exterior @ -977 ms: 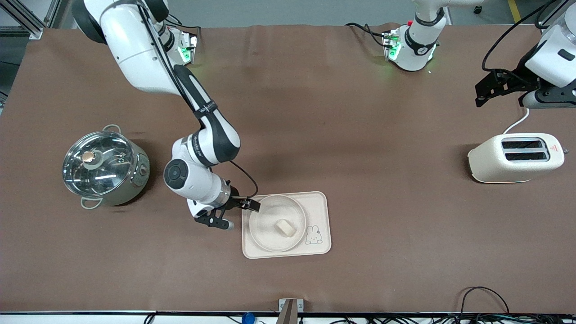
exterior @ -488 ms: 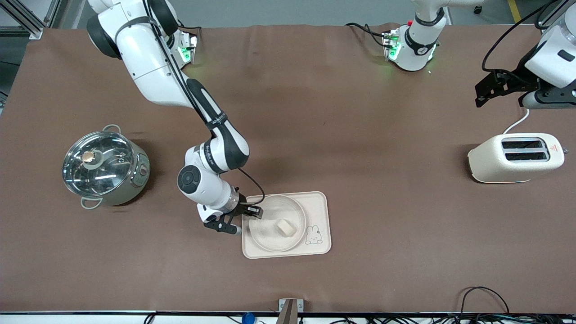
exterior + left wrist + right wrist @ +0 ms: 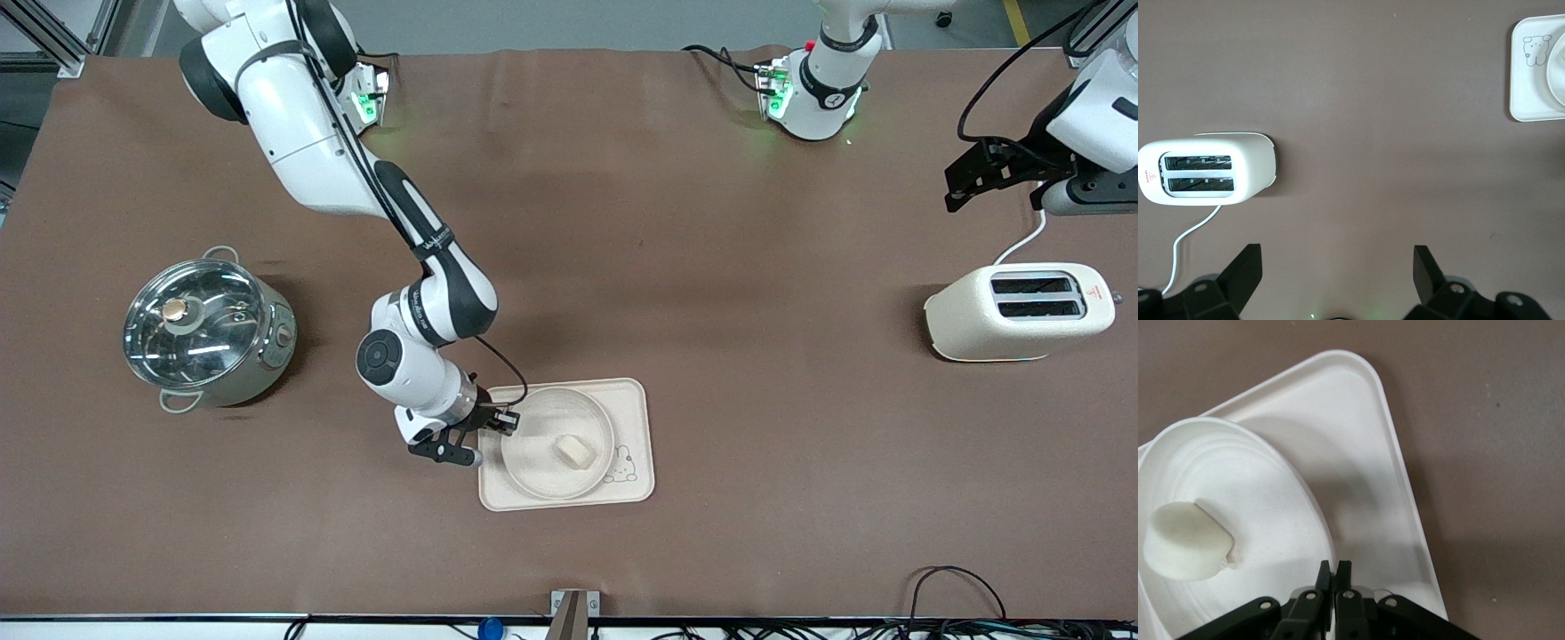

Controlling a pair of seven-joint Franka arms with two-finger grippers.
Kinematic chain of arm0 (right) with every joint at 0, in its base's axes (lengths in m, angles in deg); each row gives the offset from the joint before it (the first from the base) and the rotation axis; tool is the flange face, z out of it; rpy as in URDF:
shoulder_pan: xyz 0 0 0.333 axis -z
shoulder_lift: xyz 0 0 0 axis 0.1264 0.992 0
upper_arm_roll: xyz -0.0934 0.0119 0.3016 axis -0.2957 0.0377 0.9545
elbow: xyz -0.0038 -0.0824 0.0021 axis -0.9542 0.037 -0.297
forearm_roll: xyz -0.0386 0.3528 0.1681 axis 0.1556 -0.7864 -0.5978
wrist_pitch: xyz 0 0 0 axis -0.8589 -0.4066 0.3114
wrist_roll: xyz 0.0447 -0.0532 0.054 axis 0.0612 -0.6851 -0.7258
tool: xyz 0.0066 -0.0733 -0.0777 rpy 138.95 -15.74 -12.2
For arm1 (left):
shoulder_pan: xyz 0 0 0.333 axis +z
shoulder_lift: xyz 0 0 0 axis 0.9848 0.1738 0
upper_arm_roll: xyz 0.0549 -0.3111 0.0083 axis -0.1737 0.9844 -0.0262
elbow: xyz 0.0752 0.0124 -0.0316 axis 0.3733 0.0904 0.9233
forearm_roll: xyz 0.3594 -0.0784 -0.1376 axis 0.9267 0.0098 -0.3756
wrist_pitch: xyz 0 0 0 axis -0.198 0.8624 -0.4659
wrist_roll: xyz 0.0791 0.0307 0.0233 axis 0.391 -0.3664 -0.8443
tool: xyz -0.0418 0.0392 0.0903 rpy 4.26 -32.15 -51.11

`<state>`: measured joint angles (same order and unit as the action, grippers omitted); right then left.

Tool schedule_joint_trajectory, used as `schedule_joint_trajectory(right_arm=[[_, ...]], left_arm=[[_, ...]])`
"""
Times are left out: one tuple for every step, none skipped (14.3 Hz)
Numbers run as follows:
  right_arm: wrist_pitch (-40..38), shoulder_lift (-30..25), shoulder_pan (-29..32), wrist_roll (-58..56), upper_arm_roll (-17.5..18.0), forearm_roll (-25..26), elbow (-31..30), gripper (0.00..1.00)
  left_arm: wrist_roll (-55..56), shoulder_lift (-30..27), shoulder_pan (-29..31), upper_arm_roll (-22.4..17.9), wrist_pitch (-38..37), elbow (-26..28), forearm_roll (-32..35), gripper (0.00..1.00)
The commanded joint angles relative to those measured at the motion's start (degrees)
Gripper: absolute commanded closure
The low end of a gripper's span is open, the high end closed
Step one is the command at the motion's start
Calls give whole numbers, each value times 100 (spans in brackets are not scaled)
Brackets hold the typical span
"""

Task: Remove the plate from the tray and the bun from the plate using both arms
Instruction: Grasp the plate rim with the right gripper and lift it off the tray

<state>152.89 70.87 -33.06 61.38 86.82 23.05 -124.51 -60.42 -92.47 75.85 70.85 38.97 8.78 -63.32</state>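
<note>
The round cream-white plate [image 3: 536, 464] lies on the rectangular rabbit tray [image 3: 636, 396], with the small pale bun [image 3: 574, 452] on it. My right gripper [image 3: 507, 420] is low at the plate's rim on the side toward the right arm's end. In the right wrist view its fingers [image 3: 1335, 570] are shut on the rim of the plate [image 3: 1271, 513], with the bun [image 3: 1185, 543] close by and the tray [image 3: 1358, 447] under it. My left gripper [image 3: 965, 173] is open and empty, up over the table by the toaster; its own view [image 3: 1336, 273] shows only bare table between the fingers.
A cream toaster [image 3: 1018, 311] with a white cord stands at the left arm's end and shows in the left wrist view [image 3: 1205, 172]. A steel pot with a glass lid [image 3: 206, 327] stands at the right arm's end. The brown table cloth [image 3: 756, 444] surrounds the tray.
My right gripper has moved toward the left arm's end, and the plate with the bun has slid a little that way, now covering part of the rabbit drawing. The left gripper has shifted slightly.
</note>
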Motion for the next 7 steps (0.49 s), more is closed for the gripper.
schedule_joint_trajectory(right_arm=[[-74, -762, 371, -605, 414, -313, -808, 100], [-39, -999, 574, -658, 669, -332, -1133, 100], [13, -1289, 715, -711, 889, -332, -1537, 100], [249, -1622, 725, -720, 970, -332, -2045, 100], [634, -1922, 716, -738, 1049, -332, -2607, 100], [1073, -2212, 734, -746, 1311, -332, -3196, 100], [1477, -2415, 760, -746, 1479, -341, -3706, 100]], left_arm=[[-119, 63, 45, 12, -137, -161, -40, 0], [-119, 63, 45, 12, -137, -161, -40, 0], [-119, 63, 37, 12, -137, -161, -40, 0], [-119, 63, 28, 12, -137, -152, -49, 0], [-119, 63, 28, 12, -137, -161, -49, 0], [-128, 63, 28, 12, -137, -152, -49, 0], [-128, 63, 28, 12, -137, -152, -58, 0]])
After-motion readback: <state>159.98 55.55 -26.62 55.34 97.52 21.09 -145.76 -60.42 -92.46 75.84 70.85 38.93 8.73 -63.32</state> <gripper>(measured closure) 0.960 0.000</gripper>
